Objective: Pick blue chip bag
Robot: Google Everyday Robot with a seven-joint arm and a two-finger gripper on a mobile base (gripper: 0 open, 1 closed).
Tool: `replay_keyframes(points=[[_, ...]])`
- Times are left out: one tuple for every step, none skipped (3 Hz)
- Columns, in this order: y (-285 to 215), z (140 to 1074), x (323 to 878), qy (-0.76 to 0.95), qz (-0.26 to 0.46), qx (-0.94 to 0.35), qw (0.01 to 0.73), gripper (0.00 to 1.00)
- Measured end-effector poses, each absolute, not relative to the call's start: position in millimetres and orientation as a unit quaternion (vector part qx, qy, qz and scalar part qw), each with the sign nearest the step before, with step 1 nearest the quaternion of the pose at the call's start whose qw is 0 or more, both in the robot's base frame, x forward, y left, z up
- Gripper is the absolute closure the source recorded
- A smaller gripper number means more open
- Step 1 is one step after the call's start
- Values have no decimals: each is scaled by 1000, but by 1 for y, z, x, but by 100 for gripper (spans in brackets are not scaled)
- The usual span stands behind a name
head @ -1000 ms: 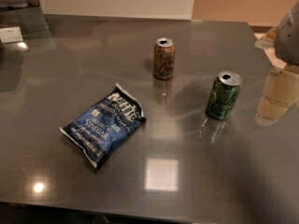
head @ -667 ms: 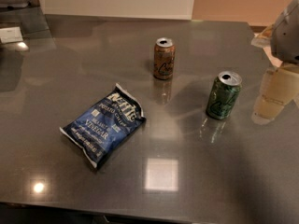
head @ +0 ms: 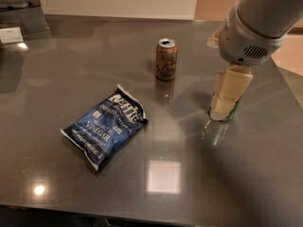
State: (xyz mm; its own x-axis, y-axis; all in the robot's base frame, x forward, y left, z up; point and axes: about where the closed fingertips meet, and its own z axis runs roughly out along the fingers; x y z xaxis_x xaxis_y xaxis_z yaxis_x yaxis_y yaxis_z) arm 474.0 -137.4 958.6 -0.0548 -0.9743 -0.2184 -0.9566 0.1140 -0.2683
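Blue chip bag (head: pixel 105 126) lies flat on the dark counter (head: pixel 213 183), left of center and turned diagonally. White lettering reads "VINEGAR"; the logo above it is too blurred to read. Bare counter surrounds the bag, with the front edge near its lower corner. A brown can (head: pixel 166 59) stands upright at upper center, well apart from the bag, label unreadable. The tool (head: pixel 222 109) hangs at right of center from the arm (head: pixel 258 27), which enters from the upper right. It covers most of a green can (head: pixel 233 112); only a sliver shows. The tool is fully open; cannot tell whether it touches the can. The counter's right edge runs close behind the tool.
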Motion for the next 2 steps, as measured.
replay_keyframes(points=[[-97, 944, 492, 696, -15, -696, 175, 0], [-63, 928, 507, 665, -5, -729, 162, 0]])
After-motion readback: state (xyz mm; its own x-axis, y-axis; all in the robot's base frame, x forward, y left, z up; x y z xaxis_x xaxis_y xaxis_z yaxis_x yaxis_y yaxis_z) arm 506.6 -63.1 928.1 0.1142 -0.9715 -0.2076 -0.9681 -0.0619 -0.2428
